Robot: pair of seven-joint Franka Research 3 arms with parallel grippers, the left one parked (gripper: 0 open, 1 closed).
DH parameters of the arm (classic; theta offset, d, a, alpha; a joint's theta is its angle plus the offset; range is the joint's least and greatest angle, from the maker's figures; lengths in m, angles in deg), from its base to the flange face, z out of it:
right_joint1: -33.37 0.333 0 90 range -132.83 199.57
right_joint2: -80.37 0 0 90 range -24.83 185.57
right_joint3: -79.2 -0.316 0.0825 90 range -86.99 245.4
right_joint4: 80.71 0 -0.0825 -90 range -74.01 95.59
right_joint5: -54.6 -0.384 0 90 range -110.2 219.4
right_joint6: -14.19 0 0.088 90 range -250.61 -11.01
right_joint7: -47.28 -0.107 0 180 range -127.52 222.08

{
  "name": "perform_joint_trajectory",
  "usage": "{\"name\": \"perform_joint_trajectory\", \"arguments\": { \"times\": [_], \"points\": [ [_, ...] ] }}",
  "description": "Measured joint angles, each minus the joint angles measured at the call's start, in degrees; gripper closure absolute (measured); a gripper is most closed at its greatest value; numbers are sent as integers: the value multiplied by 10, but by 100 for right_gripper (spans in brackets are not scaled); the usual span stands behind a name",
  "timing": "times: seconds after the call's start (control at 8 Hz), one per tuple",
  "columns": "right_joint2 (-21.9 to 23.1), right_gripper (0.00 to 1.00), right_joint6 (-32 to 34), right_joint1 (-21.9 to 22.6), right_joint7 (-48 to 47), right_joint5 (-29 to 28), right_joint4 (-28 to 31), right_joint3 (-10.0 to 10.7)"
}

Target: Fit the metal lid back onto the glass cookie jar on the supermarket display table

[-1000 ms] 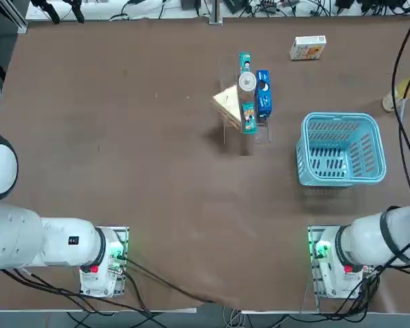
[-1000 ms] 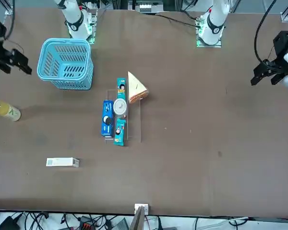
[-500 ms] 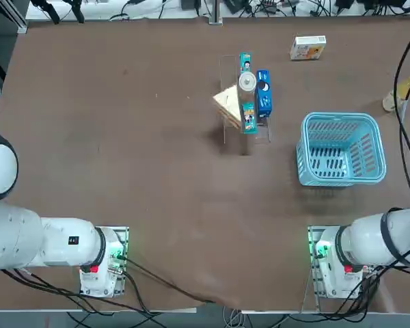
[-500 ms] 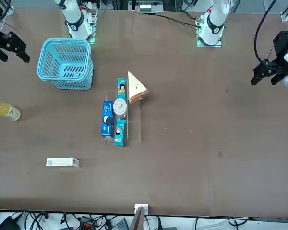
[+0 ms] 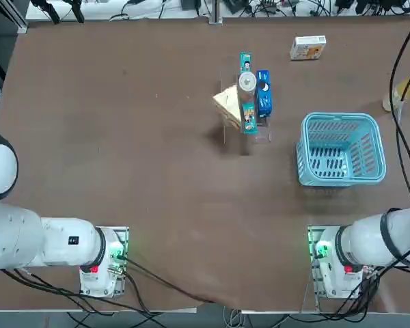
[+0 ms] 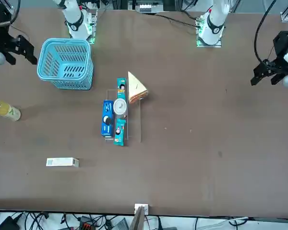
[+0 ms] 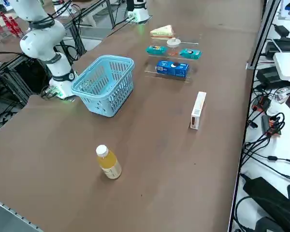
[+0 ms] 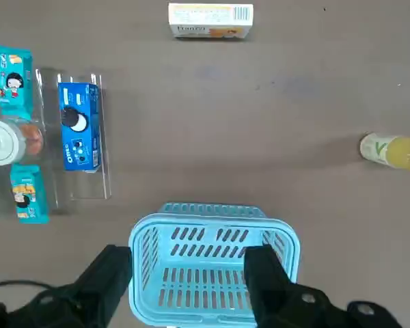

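Dark-brown and wide, the supermarket display table (image 5: 123,137) carries a small cluster of goods toward its far side, right of centre. At its heart is the glass cookie jar (image 5: 247,83), and from overhead a white disc, the metal lid (image 6: 120,106), sits right over its mouth; whether it is fully seated, I cannot tell. Teal snack packets (image 8: 14,87) flank the jar, a blue cookie packet (image 8: 78,127) lies just to its right, a wrapped sandwich (image 7: 162,32) just to its left, all on a clear acrylic stand (image 8: 99,188). The right gripper (image 8: 190,273) hangs high above the blue basket (image 5: 342,149), well apart from the jar, its jaws spread wide and holding nothing. A yellow drink bottle (image 7: 108,163) lies near the table's right edge, a small white box (image 5: 307,48) at the far side.
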Motion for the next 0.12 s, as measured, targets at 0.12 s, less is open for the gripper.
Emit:
{"name": "perform_joint_trajectory", "arguments": {
  "times": [0.12],
  "points": [
    [-6, 0, 0, 0, 1, -3, 0, 9]
  ]
}}
